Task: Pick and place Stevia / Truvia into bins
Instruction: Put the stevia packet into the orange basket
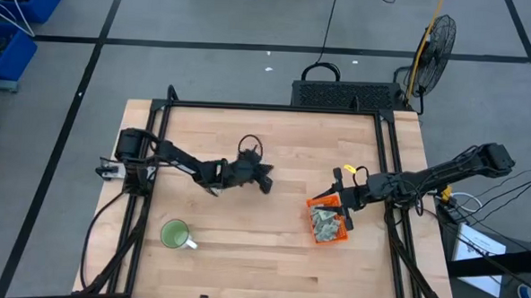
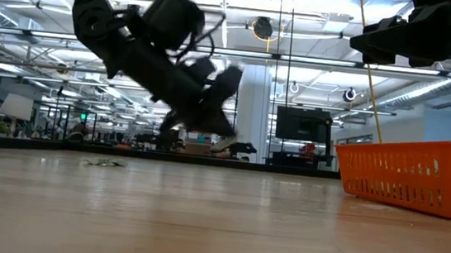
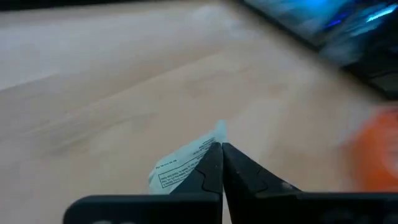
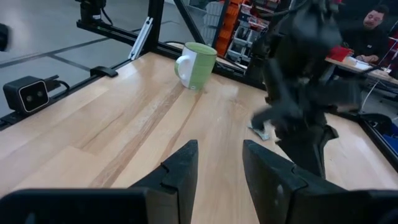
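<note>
My left gripper (image 1: pixel 266 180) is over the middle of the table, above the wood, shut on one pale green and white sachet (image 3: pixel 183 164). In the low view the gripper (image 2: pixel 220 134) is well above the tabletop. The orange tray (image 1: pixel 314 205) stands toward the right side of the table with several sachets (image 1: pixel 328 225) lying in it. My right gripper (image 1: pixel 342 199) hovers over the tray's far edge, open and empty (image 4: pixel 217 163). One loose sachet (image 2: pixel 106 163) lies flat on the wood, under the left arm in the right wrist view (image 4: pixel 260 131). My left gripper pinches the sachet by one short end (image 3: pixel 210 148) between its two fingertips. The rest of the packet sticks out to one side of the fingers. It is lifted clear of the table, with its pale edge (image 2: pixel 225 145) showing just below the fingers.
A green mug (image 1: pixel 175 234) stands near the table's near-left corner, also seen in the right wrist view (image 4: pixel 196 64). Bare wood lies between the left gripper and the tray. A black frame runs along the table's edges (image 1: pixel 276 107). A person (image 4: pixel 373 18) sits beyond the table.
</note>
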Controlling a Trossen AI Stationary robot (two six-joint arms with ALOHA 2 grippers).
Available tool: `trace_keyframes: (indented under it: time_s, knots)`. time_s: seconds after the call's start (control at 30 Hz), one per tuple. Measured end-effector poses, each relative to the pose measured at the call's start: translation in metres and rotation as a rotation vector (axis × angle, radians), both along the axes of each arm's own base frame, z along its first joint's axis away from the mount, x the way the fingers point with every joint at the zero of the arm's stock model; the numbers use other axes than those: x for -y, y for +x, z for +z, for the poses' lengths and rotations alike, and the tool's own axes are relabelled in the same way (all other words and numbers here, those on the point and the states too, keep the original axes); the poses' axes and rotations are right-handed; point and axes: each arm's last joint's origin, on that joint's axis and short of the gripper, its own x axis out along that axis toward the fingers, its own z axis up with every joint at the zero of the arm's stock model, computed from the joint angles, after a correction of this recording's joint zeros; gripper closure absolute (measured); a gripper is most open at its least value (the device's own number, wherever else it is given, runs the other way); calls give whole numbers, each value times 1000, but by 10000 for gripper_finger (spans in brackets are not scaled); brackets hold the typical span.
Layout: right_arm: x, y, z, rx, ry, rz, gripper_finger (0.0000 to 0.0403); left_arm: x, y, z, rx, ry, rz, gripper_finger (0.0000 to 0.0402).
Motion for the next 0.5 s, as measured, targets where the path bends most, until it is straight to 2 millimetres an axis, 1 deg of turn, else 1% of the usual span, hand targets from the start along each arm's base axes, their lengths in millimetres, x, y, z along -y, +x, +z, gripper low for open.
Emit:
trace_keyframes:
  time_s: [0.1, 0.2, 0.27, 0.37, 0.5]
  knots:
    - [0, 0, 0, 0, 2, 0, 284, 12, 13, 16, 119, -43, -137, 398]
    - [0, 0, 0, 1, 0, 0, 284, 27, 28, 33, 153, -100, -310, 399]
    - [0, 0, 1, 11, -10, 2, 284, 38, 43, 48, 152, -92, -392, 399]
    - [0, 1, 4, 42, -13, 4, 284, 54, 67, 65, 73, -44, -450, 399]
    - [0, 1, 7, 73, -8, 4, 284, 71, 103, 69, -36, 17, -455, 399]
